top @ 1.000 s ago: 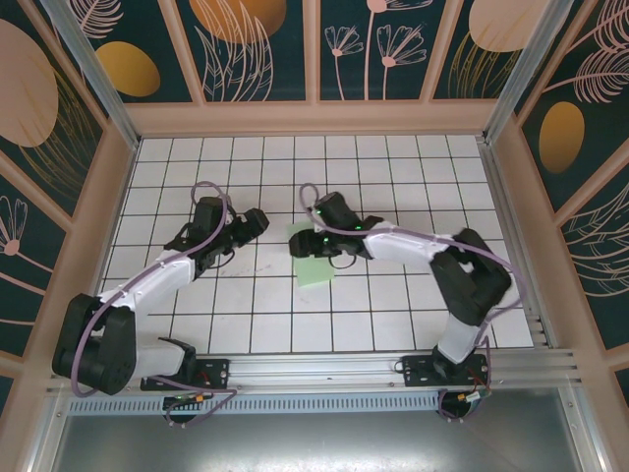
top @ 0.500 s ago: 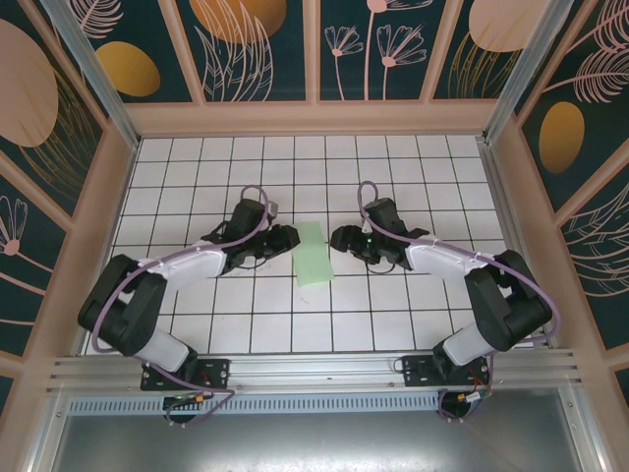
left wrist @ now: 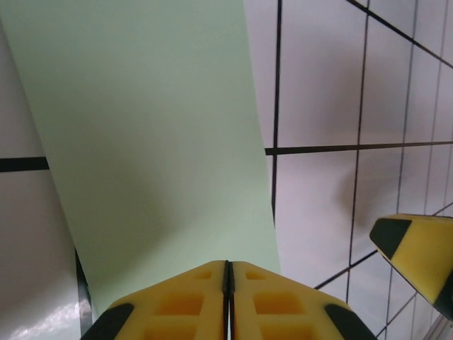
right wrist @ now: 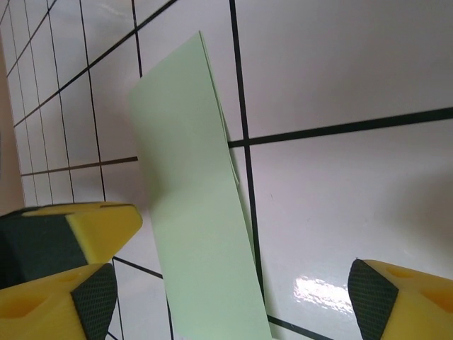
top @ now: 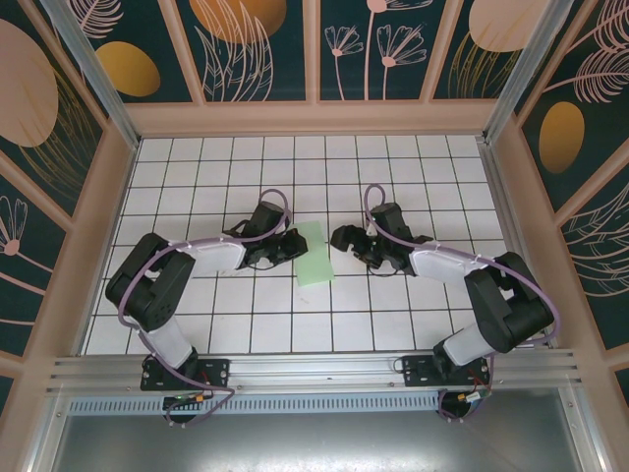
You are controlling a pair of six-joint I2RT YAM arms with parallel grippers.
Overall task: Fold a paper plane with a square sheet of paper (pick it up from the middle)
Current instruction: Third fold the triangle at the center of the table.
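The square sheet of paper (top: 314, 254) lies flat on the white grid tiles, folded into a narrow pale mint-green strip. My left gripper (top: 292, 243) is at its left long edge. Its yellow fingers (left wrist: 191, 297) are shut, with their tips at the paper's (left wrist: 156, 127) near edge. No paper shows between the pads. My right gripper (top: 338, 239) is at the strip's right edge, open. In the right wrist view its jaws (right wrist: 230, 290) stand wide either side of the paper (right wrist: 198, 212), whose layered fold edge shows on the right. No paper plane shape is in view.
The tiled table (top: 413, 305) is walled by wooden frames (top: 314, 118) on three sides, with a metal rail (top: 314, 369) at the near edge. The right gripper's finger (left wrist: 417, 248) shows in the left wrist view. The left gripper's tip (right wrist: 85, 227) shows in the right wrist view.
The left gripper moved right to the paper's left edge and shut. The right gripper came off the paper to its right edge and opened wider. The paper now lies as a straight strip.
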